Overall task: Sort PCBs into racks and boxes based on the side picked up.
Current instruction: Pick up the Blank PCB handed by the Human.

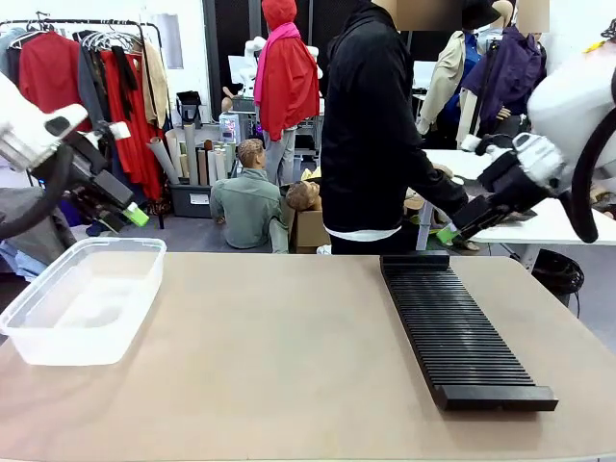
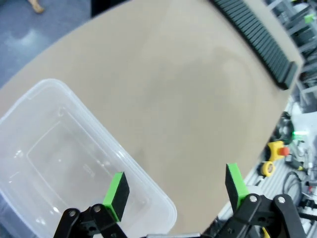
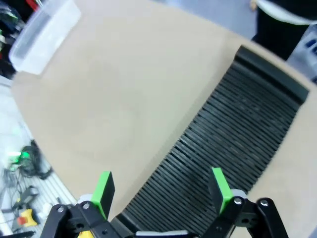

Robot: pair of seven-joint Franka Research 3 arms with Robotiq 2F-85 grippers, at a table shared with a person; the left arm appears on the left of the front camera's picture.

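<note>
Front view: our left gripper (image 2: 176,186), jaws apart, hovers above the clear box (image 1: 82,298) at the table (image 1: 289,356) left; our right gripper (image 3: 162,188), jaws apart, hangs above the black rack (image 1: 457,327), a person (image 1: 371,125) standing just behind.

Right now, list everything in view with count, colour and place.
Clear translucent plastic rectangular tub: one, clear, table's left side, empty.
Long black ribbed slotted rack: one, black, table's right half, slots empty.
Tan tabletop: one, tan, under both.
Clothes rail with hanging garments: one, mostly red, far left background.
Person: one, black top, far side.
Left end effector: one, black with green pads, open, above the tub's corner.
Right end effector: one, black with green pads, open, above the rack.
</note>
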